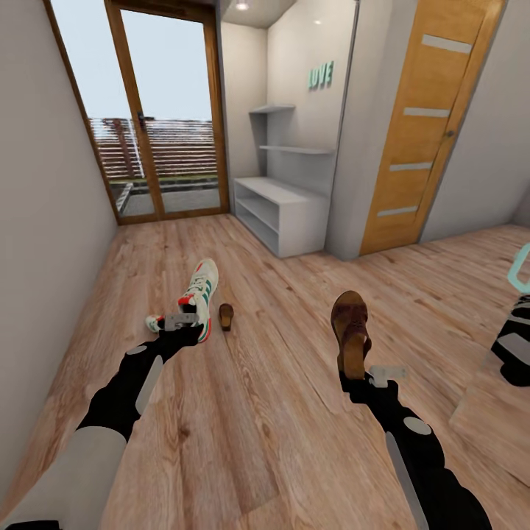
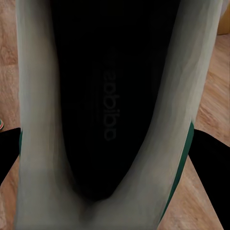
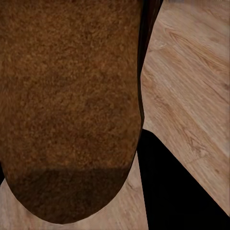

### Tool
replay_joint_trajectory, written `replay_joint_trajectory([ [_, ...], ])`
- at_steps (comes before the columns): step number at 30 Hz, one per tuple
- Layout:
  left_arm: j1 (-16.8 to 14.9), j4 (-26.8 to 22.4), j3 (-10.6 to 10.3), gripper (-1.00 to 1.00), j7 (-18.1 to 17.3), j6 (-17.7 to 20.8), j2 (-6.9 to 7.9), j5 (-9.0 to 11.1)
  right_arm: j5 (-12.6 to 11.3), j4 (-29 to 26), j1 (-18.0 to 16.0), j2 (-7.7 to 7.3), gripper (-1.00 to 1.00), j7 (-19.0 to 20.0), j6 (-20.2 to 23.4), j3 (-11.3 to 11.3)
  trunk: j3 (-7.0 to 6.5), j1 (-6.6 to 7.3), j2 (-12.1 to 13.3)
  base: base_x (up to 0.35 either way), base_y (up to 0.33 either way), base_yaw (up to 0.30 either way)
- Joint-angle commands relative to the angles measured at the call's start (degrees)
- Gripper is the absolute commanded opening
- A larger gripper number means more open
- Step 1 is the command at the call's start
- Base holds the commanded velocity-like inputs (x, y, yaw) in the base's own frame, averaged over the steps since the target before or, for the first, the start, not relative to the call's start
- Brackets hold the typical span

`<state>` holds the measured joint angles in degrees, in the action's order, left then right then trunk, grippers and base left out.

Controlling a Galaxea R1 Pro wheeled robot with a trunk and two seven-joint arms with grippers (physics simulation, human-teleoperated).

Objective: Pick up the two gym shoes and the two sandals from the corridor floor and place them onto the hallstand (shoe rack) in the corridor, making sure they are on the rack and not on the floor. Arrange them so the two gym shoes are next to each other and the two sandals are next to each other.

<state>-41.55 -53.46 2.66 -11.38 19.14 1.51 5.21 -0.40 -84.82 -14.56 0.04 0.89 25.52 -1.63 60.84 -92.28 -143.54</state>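
My left gripper (image 1: 187, 324) is shut on the heel end of a white gym shoe (image 1: 201, 288) with teal stripes, held above the wood floor (image 1: 258, 412). In the left wrist view the shoe's dark inside (image 2: 108, 105) runs between the black fingers (image 2: 206, 153). The second gym shoe (image 1: 154, 322) peeks out on the floor just left of that gripper. My right gripper (image 1: 356, 372) is shut on a dark-brown sandal (image 1: 350, 327), toe pointing away; its tan insole (image 3: 72, 96) is close to the right wrist camera. The other sandal (image 1: 226, 316) lies on the floor beside the held gym shoe. The white hallstand (image 1: 281, 207) stands ahead by the wall.
A glass door (image 1: 158, 125) closes the corridor's far end and a wooden door (image 1: 427, 125) is at the right. A grey wall (image 1: 37, 221) runs along my left. A black object (image 1: 515, 342) sits at the right edge. Open floor lies between me and the hallstand.
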Motion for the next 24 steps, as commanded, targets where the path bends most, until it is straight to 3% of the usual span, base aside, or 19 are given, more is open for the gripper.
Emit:
replay_joint_trajectory([
  [1,0.0,-0.1,0.1,-1.0,-0.1,0.5,-0.01,0.5,-0.2,-0.1,0.0,-0.01,-1.0,0.0,0.3,0.0,-0.04,-0.01,0.0,0.236,-0.079,0.0],
  [18,0.0,-0.1,0.1,-1.0,-0.1,0.5,-0.01,0.5,-0.2,-0.1,0.0,-0.04,-1.0,0.0,0.3,0.0,-1.64,-0.01,0.0,0.304,-0.151,0.0],
  [24,0.0,-0.1,0.1,-1.0,-0.1,0.5,-0.01,0.6,-0.2,-0.1,0.0,-0.04,-1.0,0.0,0.3,0.0,-2.21,-0.01,0.0,0.32,-0.044,0.0],
])
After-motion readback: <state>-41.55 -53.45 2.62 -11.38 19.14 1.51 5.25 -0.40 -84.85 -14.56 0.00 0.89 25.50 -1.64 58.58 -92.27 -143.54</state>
